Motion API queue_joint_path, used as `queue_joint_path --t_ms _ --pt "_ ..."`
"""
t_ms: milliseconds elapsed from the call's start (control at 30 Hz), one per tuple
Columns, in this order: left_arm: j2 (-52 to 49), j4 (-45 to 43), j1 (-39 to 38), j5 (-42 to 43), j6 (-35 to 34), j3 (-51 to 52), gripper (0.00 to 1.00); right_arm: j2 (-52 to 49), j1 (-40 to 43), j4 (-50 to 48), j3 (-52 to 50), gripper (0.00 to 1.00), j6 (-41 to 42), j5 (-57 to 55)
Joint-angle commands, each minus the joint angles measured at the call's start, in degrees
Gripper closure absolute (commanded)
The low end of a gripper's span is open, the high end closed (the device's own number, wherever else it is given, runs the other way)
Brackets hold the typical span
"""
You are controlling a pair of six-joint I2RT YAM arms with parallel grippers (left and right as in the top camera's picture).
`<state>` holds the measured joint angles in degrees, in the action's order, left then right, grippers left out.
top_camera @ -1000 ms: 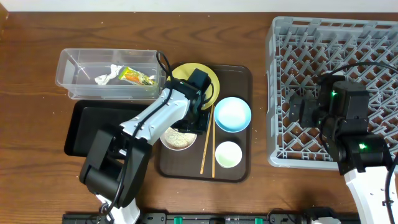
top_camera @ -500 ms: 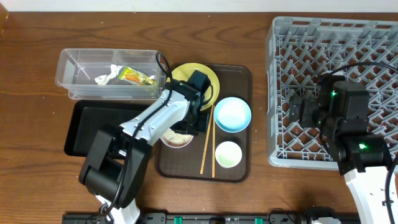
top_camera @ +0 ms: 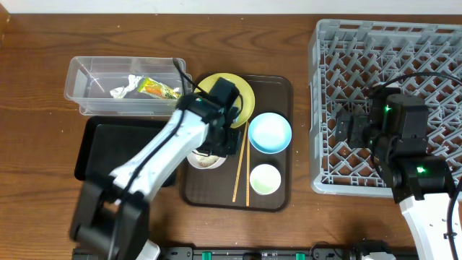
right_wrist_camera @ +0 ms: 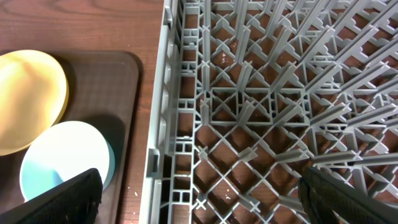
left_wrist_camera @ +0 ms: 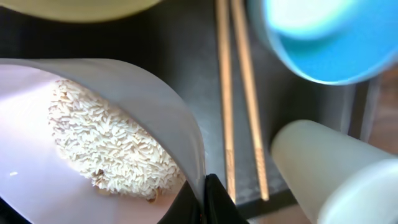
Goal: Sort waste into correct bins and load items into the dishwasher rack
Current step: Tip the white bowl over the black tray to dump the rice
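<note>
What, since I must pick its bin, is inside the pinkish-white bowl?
Loose beige rice scraps heaped on one side of the pinkish-white bowl. Overhead, the left arm covers most of it; the wrist view cuts off the rest.

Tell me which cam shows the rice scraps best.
Left wrist: the rice lies close up inside the pinkish-white bowl, single grains distinct. Overhead: the left arm covers most of that bowl, rice barely visible. Right wrist: not in view.

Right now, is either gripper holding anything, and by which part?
The left gripper is shut on the rim of the pinkish-white bowl holding rice scraps. The right gripper is open above the dishwasher rack, holding nothing.
</note>
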<state>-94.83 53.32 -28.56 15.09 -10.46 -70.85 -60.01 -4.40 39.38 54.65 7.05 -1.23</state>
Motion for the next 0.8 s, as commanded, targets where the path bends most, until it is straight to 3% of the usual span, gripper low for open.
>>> queue_joint_path --t_ms 0,233,467,767 --pt "4.96 0.5 2.82 1.01 3.23 -1.51 0.94 0.11 0.26 -0.2 1.16 0.01 0.57 0.13" --pt "10.45 1.77 12.79 1.84 4.04 -1.49 0.94 0.11 0.26 -0.28 1.16 0.01 0.55 0.13" --pt "9.51 3.17 27.76 18.32 12.66 -0.2 0.94 0.11 0.26 -0.28 1.16 0.01 0.57 -0.22" --pt "8.7 2.97 48.02 45.4 27.54 8.48 0.94 0.09 0.26 -0.35 1.16 0.01 0.55 -0.22"
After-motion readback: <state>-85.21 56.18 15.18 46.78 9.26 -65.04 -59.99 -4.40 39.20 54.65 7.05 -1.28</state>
